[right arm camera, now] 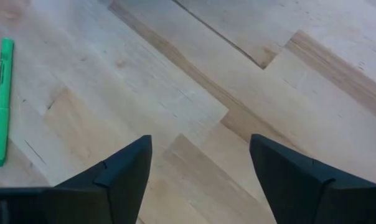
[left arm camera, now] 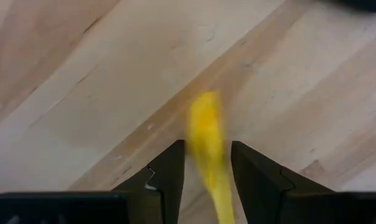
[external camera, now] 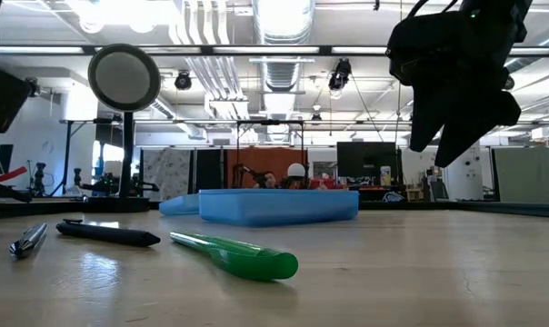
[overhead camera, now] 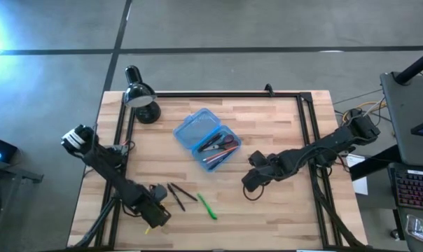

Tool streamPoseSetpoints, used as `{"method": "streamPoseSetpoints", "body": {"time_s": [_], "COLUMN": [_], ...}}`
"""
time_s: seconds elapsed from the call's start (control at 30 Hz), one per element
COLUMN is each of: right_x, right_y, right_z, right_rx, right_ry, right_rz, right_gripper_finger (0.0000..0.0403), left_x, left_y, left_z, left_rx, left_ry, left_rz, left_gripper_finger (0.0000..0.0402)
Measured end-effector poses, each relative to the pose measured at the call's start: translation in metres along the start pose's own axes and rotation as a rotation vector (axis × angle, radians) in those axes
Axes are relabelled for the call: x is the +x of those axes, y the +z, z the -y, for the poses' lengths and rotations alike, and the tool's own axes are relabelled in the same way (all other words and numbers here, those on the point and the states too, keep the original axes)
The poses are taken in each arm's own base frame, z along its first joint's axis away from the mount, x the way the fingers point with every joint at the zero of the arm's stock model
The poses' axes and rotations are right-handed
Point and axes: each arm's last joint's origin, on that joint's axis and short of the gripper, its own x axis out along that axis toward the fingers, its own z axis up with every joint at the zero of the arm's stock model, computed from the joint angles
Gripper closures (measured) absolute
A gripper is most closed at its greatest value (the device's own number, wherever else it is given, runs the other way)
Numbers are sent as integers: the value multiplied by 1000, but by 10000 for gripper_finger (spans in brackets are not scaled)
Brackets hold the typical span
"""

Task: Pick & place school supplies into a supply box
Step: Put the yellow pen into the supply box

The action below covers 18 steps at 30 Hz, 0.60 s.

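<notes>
The translucent blue supply box [overhead camera: 206,138] lies open mid-table, with several pens and the red-handled scissors [overhead camera: 222,145] inside; the low view shows it too [external camera: 274,205]. Two dark pens [overhead camera: 180,194] and a green pen [overhead camera: 207,206] lie flat on the wood nearer the table's near edge. My left gripper [overhead camera: 154,213] is at the near-left of the table, part open around a yellow pen [left arm camera: 206,140]. My right gripper [overhead camera: 253,179] hovers open above bare wood, to the right of the green pen [right arm camera: 0,99]. My left gripper has the yellow pen [left arm camera: 220,190] between its two fingers [left arm camera: 170,177], which point down at the table from above. The pen runs along the gap and sticks out past the fingertips. Its yellow end [overhead camera: 148,229] shows at the gripper's near side.
A black desk lamp [overhead camera: 141,98] stands at the far-left corner, its round head [external camera: 124,77] facing the near side. A black frame rail [overhead camera: 218,94] runs along the far edge, and rails line both sides. Bare wood lies right of the box and under my right gripper [right arm camera: 200,168].
</notes>
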Motion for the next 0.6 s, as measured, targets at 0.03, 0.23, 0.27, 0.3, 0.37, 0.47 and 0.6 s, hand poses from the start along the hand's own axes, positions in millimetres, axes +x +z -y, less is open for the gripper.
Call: {"method": "streamPoseSetpoints", "body": {"time_s": [0.03,0.23,0.27,0.3,0.37,0.47,0.6], "right_x": [0,0,0,0,0,0,0], "right_y": [0,0,0,-1,-1,-1,0], "right_z": [0,1,1,1,1,1,2], "right_rx": [-1,-2,-2,-2,1,13,49], "right_ry": [-2,-10,-10,-10,-11,-13,-20], "right_rz": [-1,-3,-3,-3,-3,4,30], "right_gripper_finger": [138,144,145,145,144,146,156], "left_x": [3,17,17,17,16,16,11], "left_y": [0,1,2,3,7,13,24], "left_z": [0,-1,-1,-2,-3,-4,-5], "left_rx": [-2,31,39,44,57,93,112], "left_ry": [15,62,65,70,83,104,103], "left_rz": [-3,-9,-11,-12,-14,-20,22], "left_gripper_finger": [286,291,295,302,324,366,378]}}
